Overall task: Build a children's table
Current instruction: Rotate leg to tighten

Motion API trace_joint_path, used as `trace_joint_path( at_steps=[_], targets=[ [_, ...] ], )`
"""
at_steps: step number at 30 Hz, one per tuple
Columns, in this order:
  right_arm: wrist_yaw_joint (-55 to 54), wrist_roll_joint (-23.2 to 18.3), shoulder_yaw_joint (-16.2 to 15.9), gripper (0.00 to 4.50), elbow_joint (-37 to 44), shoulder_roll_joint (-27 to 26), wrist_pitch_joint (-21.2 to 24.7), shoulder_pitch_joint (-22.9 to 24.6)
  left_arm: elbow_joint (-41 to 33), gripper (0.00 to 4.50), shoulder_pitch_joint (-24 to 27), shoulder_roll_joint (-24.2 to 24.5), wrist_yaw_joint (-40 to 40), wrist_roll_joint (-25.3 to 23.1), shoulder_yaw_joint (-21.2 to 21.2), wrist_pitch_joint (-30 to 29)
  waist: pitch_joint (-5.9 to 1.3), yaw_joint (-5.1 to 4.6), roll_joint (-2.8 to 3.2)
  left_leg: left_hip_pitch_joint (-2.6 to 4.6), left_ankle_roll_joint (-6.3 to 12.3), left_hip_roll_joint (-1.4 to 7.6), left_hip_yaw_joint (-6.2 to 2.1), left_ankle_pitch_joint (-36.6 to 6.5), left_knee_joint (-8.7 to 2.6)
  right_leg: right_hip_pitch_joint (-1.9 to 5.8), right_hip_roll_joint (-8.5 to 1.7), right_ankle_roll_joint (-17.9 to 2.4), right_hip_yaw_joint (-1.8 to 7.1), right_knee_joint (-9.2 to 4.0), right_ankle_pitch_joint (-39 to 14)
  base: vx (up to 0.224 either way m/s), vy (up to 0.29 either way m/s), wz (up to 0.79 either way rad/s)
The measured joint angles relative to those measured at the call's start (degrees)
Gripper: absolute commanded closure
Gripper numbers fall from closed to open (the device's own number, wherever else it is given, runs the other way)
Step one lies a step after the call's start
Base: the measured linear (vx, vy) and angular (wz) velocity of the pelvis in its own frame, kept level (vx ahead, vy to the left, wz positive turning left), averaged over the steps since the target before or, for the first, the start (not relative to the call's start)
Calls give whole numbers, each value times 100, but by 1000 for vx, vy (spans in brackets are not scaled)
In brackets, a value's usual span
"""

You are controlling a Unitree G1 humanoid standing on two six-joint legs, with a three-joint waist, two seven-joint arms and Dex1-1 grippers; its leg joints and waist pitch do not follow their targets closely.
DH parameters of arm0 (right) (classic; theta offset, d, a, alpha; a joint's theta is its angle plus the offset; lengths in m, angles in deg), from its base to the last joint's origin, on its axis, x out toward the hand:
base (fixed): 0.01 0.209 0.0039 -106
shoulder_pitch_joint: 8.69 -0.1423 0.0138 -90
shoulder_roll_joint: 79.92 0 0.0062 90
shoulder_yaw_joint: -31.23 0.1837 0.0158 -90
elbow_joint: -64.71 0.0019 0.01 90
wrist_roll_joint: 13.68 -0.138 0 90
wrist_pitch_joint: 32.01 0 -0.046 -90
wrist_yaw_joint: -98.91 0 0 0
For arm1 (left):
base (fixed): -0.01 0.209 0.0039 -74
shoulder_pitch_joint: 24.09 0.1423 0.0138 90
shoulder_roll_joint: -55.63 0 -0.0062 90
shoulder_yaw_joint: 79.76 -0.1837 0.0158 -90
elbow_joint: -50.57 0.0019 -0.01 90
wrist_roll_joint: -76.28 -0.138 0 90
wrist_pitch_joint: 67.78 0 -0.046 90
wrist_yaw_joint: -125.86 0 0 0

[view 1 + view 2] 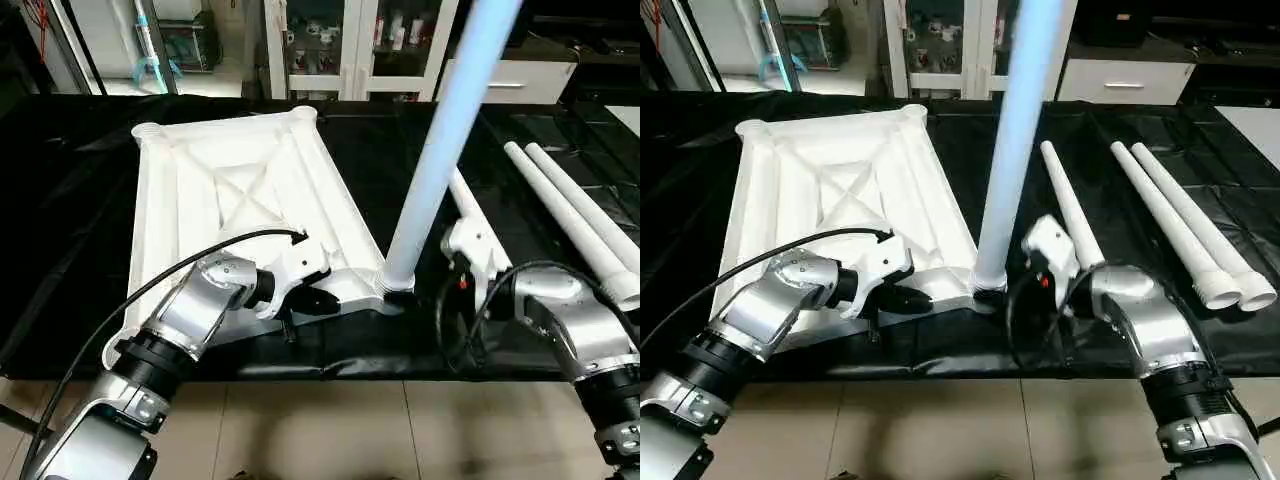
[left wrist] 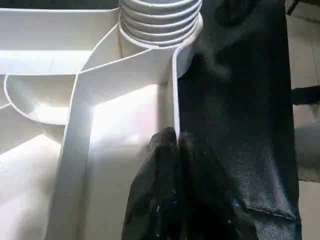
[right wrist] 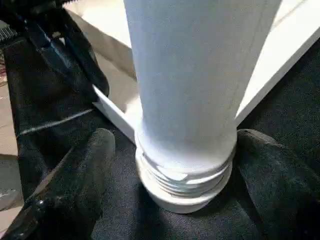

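Note:
The children's table top [image 1: 230, 180] lies ribbed side up on the black cloth. One white leg [image 1: 440, 150] stands upright in its near right corner socket [image 1: 393, 290], with ridged threads [image 3: 182, 182] showing at its foot. My left gripper [image 2: 176, 137] is shut on the top's thin near rim, a little left of that socket. My right gripper [image 3: 176, 137] is open, one black finger [image 3: 85, 175] on each side of the leg's foot, and this one stands apart from it. Three more legs [image 1: 1165, 220] lie flat to the right.
The black-draped work table [image 1: 60, 250] ends at its front edge [image 1: 300, 370], with tiled floor below. A black cable [image 1: 150, 285] arcs over my left forearm. Cabinets and a white drawer unit [image 1: 500, 75] stand behind the table.

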Motion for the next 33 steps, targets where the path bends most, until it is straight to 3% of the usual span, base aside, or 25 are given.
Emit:
trace_joint_path(
  at_steps=[15, 26, 33],
  targets=[
    [421, 96, -49, 47, -579, -144, -243, -323, -154, 450, 9, 112, -321, 5, -172, -2, 0, 11, -4, -6, 15, 2, 0, 9, 19, 2, -2, 0, 0, 11, 0, 0, 0, 0],
    [637, 154, -109, 150, -826, -178, -360, -383, -151, 450, 6, 104, -324, -44, -172, 10, -2, 13, -7, -4, 15, 3, 0, 9, 23, 5, -3, -1, -1, 16, 1, 0, 0, 0],
    [671, 162, -105, 177, -986, -210, -455, -432, -76, 450, -20, 96, -325, -45, -170, 39, -2, 7, -6, 5, 16, 3, 0, 10, 25, 15, -3, -1, -1, 17, 1, 0, 0, 0]
  ],
)
